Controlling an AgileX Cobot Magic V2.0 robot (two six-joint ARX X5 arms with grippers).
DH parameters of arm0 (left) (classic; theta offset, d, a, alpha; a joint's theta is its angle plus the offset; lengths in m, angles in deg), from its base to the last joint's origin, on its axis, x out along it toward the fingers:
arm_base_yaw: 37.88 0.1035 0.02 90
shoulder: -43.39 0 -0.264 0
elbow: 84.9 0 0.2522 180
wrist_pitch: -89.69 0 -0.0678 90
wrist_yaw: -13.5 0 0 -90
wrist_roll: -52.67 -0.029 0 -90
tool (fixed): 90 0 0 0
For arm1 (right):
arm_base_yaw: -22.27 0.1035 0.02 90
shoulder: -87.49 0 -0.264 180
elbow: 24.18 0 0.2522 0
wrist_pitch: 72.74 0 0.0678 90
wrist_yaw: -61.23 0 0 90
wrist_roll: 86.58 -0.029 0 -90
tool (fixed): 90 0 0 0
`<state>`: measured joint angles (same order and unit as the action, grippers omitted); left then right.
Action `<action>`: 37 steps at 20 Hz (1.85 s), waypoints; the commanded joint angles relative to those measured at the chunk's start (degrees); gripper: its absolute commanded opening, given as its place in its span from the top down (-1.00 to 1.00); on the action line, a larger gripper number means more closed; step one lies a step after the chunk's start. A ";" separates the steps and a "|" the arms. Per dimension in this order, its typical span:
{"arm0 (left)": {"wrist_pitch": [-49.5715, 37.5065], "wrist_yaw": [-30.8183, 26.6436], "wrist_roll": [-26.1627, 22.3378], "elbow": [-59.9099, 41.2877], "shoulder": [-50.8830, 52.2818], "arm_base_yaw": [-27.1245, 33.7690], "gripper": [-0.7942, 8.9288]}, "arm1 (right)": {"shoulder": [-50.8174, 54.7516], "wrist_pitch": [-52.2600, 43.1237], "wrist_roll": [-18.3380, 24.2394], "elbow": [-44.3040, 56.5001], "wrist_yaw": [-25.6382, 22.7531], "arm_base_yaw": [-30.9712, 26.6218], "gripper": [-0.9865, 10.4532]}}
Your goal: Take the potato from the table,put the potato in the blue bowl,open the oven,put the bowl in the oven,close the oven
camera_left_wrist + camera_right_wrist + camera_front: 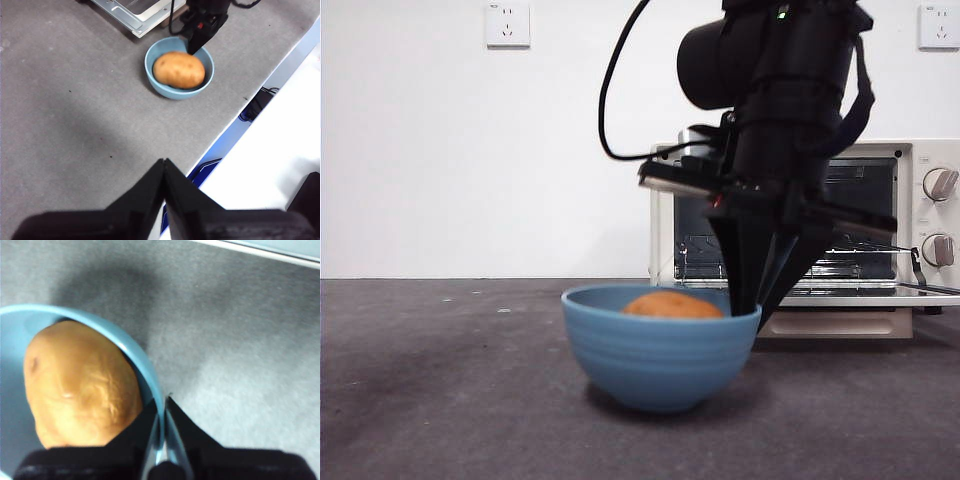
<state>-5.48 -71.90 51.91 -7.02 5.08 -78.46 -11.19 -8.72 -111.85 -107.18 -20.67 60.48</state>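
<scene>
The front camera sits low, about at the height of the rough dark grey counter (440,380), and looks level across it; the round matte blue bowl (660,350) stands near and large, with the cream-white toaster oven (920,230) behind. The left wrist camera looks down from higher and further away, so the same bowl (179,89) appears small. The right wrist camera looks steeply down from very near, and the bowl's rim (145,365) fills much of its view.

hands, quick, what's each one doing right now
Left hand: closed, empty, back from the blue bowl.
Right hand: closed on the blue bowl's rim, one finger inside beside the potato.
</scene>
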 commanded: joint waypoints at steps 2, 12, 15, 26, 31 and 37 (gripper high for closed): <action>-1.07 -0.17 0.63 -0.42 -0.44 0.22 0.85 | 3.48 3.74 -1.33 -2.58 -0.17 -0.04 0.85; -5.51 -0.20 0.76 -0.42 -3.67 0.22 0.85 | 5.07 7.78 -4.50 -12.17 -4.39 -15.13 0.85; -8.09 -0.15 0.76 -0.42 -5.57 0.22 0.85 | 4.39 6.12 -9.22 -13.97 -1.73 -22.34 0.85; -12.07 -0.09 0.79 -0.42 -14.25 0.22 0.85 | -3.02 0.44 -20.35 -18.32 2.25 -30.25 0.85; -11.96 -0.11 0.79 -0.42 -14.29 0.22 0.85 | -8.70 0.72 -26.21 -23.02 3.06 -30.86 0.85; -12.00 -0.09 0.83 -0.42 -14.32 0.22 0.85 | -10.36 0.42 -30.05 -25.14 3.06 -30.84 0.85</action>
<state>-17.13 -71.88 52.31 -7.02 -9.36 -78.44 -20.02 -5.01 -140.20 -131.92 -17.79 29.38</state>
